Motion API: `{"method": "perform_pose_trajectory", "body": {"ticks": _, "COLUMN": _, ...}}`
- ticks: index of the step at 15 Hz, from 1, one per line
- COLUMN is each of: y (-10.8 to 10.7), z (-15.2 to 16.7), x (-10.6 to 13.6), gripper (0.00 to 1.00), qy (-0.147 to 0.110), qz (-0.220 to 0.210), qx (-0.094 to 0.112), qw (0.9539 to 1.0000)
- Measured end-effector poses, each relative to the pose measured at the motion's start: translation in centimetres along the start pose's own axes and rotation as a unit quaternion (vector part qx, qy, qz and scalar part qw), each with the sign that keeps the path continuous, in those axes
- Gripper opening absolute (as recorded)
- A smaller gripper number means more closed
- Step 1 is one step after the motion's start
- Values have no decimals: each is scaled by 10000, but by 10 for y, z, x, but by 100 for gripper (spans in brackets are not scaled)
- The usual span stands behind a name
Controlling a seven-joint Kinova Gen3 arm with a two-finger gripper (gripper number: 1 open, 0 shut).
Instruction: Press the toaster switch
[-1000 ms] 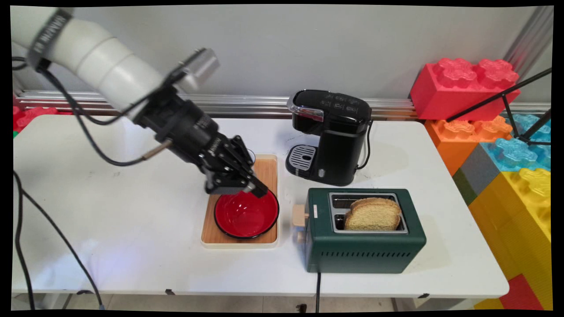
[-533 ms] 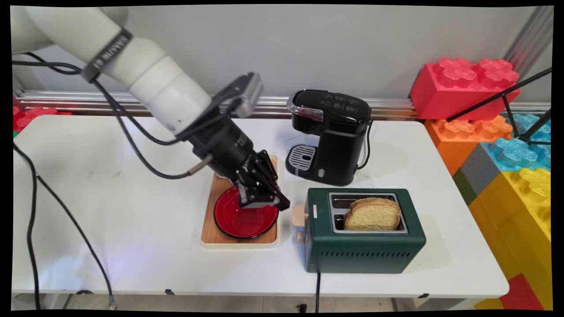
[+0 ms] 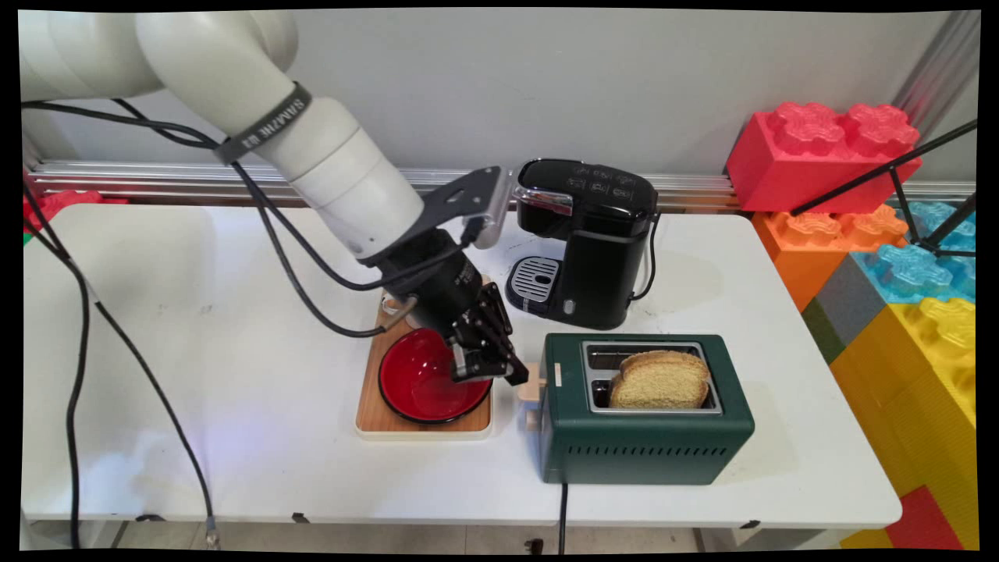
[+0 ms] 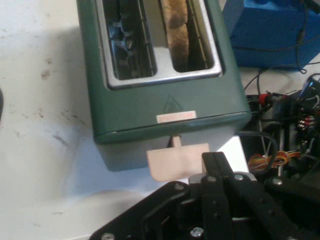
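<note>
Hovering just beside the toaster's [image 3: 648,410] pale lever [image 4: 177,161], the gripper [image 3: 490,367] has its fingers drawn together, holding nothing. Bread [image 3: 662,380] stands tall in one slot, the other slot bare, and the lever sits up, unpressed. A red bowl [image 3: 425,382] rests on a wooden tray [image 3: 373,414] to the left of the toaster. The arm hides the tray's far end; fingertips are hard to make out.
</note>
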Motion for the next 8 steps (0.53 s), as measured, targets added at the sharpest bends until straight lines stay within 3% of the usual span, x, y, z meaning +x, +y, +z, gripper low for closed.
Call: {"method": "perform_pose_trajectory", "body": {"ticks": 8, "y": -7, "z": 15, "x": 7, "gripper": 0, "qy": -204, "qz": 127, "qx": 122, "qw": 9996}}
